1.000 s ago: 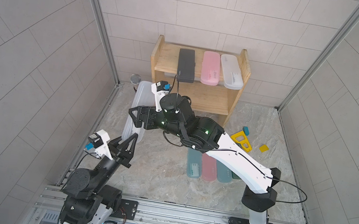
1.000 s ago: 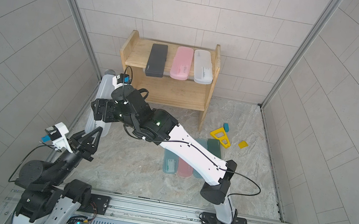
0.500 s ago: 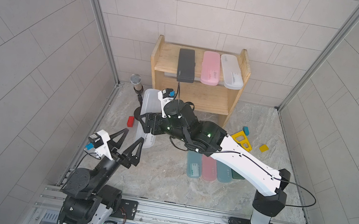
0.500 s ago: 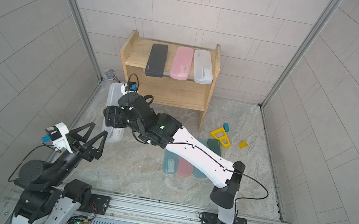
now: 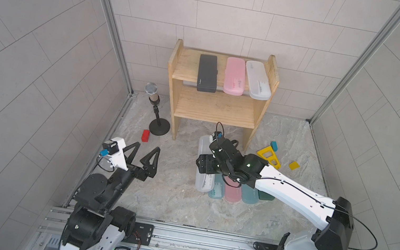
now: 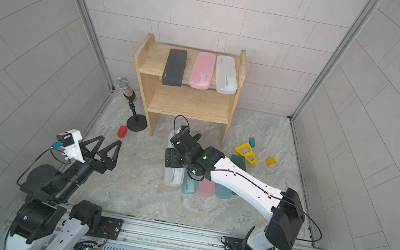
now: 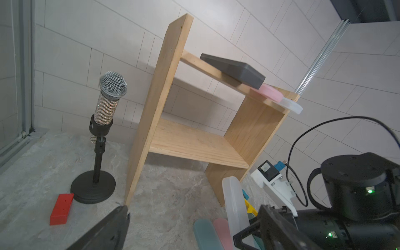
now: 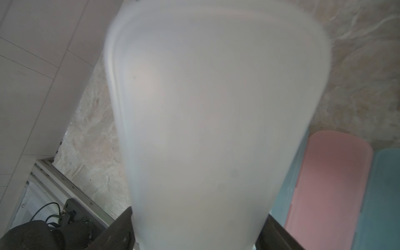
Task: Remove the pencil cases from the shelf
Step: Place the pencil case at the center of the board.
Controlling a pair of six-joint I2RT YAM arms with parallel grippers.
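The frosted case (image 5: 203, 183) is off the shelf (image 5: 213, 108) and held in the right fingers (image 8: 121, 227), which clamp its long sides. A second ago it hung near the left wall beside the shelf, and it has since swung across to the left end of the row (image 5: 232, 195) of four cases on the tabletop (image 5: 164, 208). I judge this the put-down of the fifth case, leaving the black case (image 5: 208, 73), pink case (image 5: 234, 76) and white case (image 5: 258, 81) on the top tier; the lower tier is bare. The left fingers (image 5: 153, 155), together a second ago, now stand wide apart and empty, well clear. In both top views the wrist hides the grip and the case looks flat. The right wrist view shows a finger on each side of it, and the left wrist view shows the case (image 7: 232, 199) tilted with its far end raised, so it is not yet down.
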